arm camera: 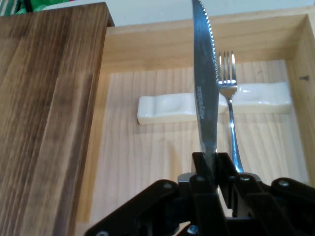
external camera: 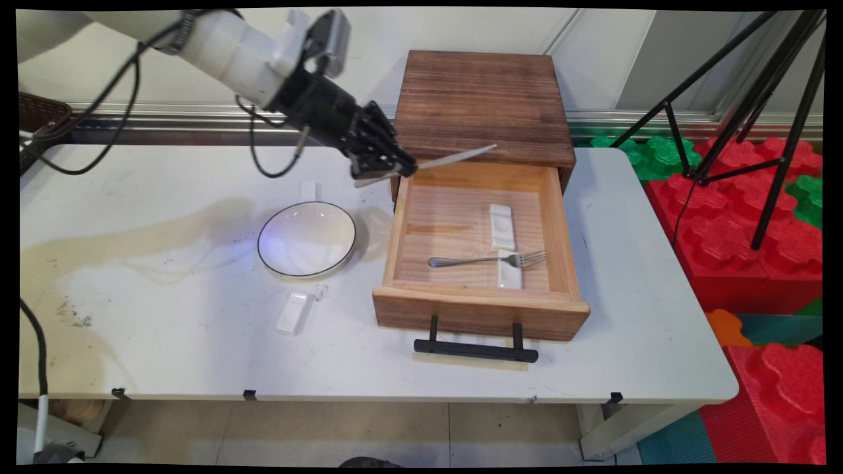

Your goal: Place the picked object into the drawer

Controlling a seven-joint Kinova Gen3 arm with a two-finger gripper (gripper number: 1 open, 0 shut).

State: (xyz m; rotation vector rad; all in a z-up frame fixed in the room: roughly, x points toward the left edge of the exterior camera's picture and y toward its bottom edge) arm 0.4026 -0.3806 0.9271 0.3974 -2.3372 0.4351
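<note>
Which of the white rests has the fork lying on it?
The rest nearest the drawer's front; the fork's neck crosses it. The other three are bare.

Arm angled down from upper left, jaws clamped together.

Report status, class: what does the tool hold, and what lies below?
Tool shut on knife, blade over the open drawer. Fork across a white rest inside. Second rest beside it.
</note>
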